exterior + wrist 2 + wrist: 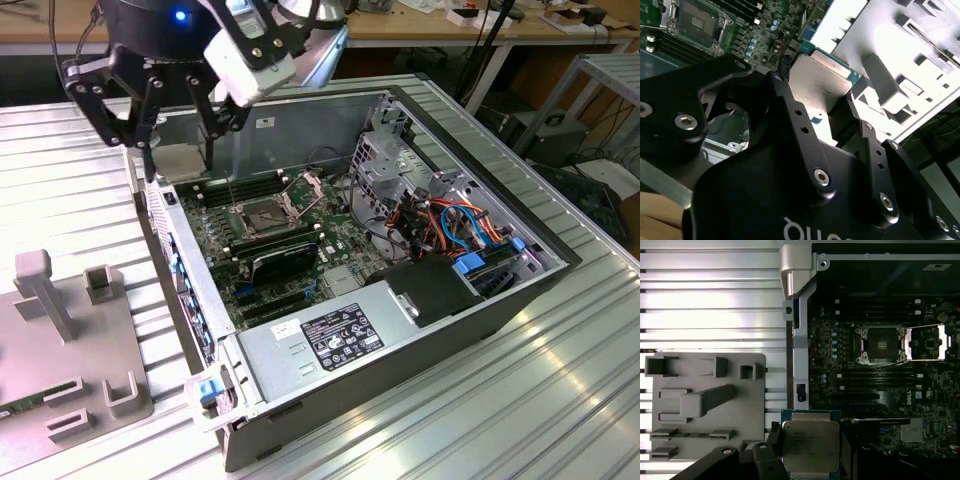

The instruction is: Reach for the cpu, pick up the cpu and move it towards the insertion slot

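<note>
My gripper (180,150) hangs above the near-left wall of the open computer case (200,330), shut on the cpu (181,163), a square chip with a silver lid on a green board. In both wrist views the cpu (811,444) (819,82) sits flat between the black fingers (771,450). The insertion slot (262,212) is a square socket with a silver frame on the motherboard, its bracket (926,342) swung open. The slot (881,344) (697,22) lies inside the case, some way from the cpu and below it.
Long memory slots (235,190) flank the socket, with a black upright expansion card beyond them. A power supply (330,340) and cable bundle (460,230) fill the exterior view's right of the case. A grey fixture plate (60,340) (707,405) lies on the ribbed metal table (480,400).
</note>
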Controlling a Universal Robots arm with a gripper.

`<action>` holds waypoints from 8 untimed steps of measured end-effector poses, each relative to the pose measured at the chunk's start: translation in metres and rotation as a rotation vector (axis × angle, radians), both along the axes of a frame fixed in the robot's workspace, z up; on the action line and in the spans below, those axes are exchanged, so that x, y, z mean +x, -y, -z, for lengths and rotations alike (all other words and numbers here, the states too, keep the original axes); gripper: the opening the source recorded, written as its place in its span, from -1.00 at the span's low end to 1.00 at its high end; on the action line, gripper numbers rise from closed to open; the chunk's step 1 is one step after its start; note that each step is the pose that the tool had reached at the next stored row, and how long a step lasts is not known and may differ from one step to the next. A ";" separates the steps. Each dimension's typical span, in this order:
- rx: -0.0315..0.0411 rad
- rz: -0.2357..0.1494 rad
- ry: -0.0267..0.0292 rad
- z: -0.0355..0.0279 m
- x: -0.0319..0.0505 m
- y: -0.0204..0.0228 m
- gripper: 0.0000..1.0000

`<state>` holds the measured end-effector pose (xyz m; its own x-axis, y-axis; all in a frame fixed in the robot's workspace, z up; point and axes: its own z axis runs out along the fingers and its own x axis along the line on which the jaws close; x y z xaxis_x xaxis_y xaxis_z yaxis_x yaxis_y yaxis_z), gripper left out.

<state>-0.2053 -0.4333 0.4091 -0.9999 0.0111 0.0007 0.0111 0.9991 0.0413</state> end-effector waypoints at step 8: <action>0.0001 0.000 0.0000 0.0001 0.0475 -0.0120 0.09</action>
